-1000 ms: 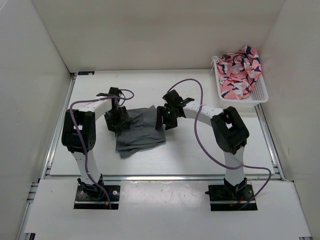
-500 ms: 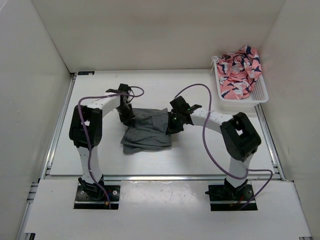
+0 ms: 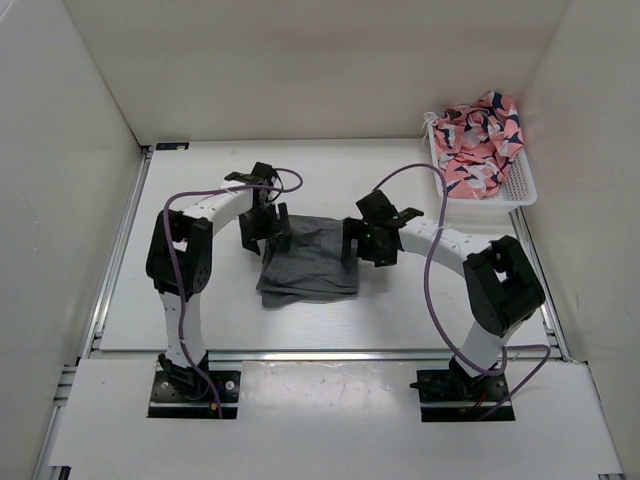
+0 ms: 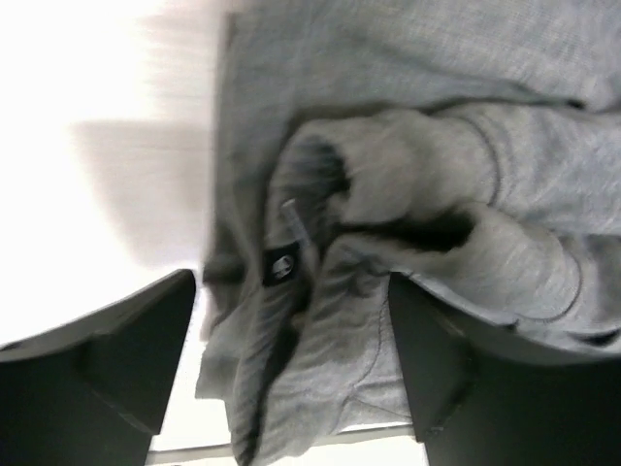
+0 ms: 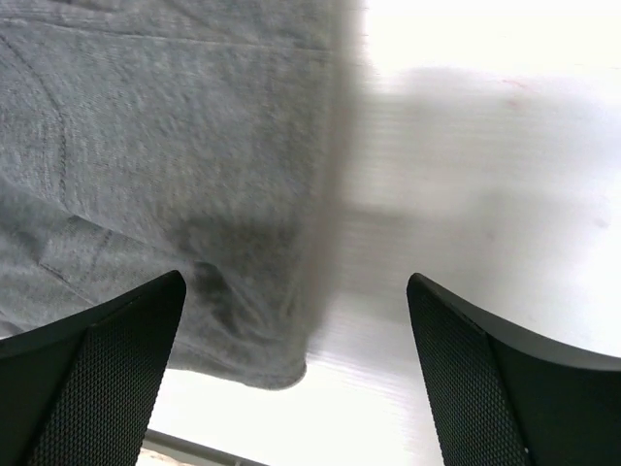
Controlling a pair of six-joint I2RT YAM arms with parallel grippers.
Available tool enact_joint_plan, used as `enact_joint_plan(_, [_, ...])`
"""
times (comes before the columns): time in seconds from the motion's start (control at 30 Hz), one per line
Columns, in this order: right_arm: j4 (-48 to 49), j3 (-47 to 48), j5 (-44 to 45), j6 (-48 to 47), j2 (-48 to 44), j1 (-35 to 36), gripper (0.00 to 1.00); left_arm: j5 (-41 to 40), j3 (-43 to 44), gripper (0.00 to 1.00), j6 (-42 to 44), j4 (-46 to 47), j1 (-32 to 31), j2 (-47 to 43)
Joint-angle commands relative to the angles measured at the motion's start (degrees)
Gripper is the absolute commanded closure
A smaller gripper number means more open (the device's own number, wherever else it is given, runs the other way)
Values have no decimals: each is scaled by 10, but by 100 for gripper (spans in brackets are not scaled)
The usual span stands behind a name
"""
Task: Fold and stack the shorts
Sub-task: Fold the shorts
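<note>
Starting at the near edge of the counter (image 3: 200, 310), we see both arms rise from their bases, bend at the elbow and reach inward toward each other. The left gripper (image 3: 264, 226) points down at the left end of the shorts (image 3: 310, 262). Its jaws are spread wide, with the two dark fingers (image 4: 126, 359) standing on either side of a bunched fold of grey knit and pinching nothing. A small black label (image 4: 281, 264) shows in that fold.

The right gripper (image 3: 366, 241) hangs low at the right edge of the shorts. Its jaws are also spread wide and hold nothing. In its wrist view the cloth's edge lies between the fingers, with grey knit on one side and bare white counter on the other.

The shorts lie as a folded grey bundle mid-counter, between the two grippers. Beyond them, in the far right corner, a white basket (image 3: 524, 190) holds a pink, white and navy patterned cloth (image 3: 480, 140).
</note>
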Motion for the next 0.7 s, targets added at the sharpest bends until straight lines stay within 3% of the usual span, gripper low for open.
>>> enact_joint_plan(0.0, [-30, 23, 44, -6, -51, -2, 0, -45, 21, 6, 3, -27, 5, -69])
enact_joint_plan(0.27, [-120, 24, 190, -6, -211, -18, 0, -89, -20, 3, 8, -57, 5, -243])
enact_joint_plan(0.43, [-210, 24, 344, -6, -336, -47, 0, -144, -59, 1, 3, -62, 5, -376])
enact_joint_plan(0.67, [-319, 13, 436, 20, -462, -55, 0, -161, -97, 1, -23, -62, 10, -523])
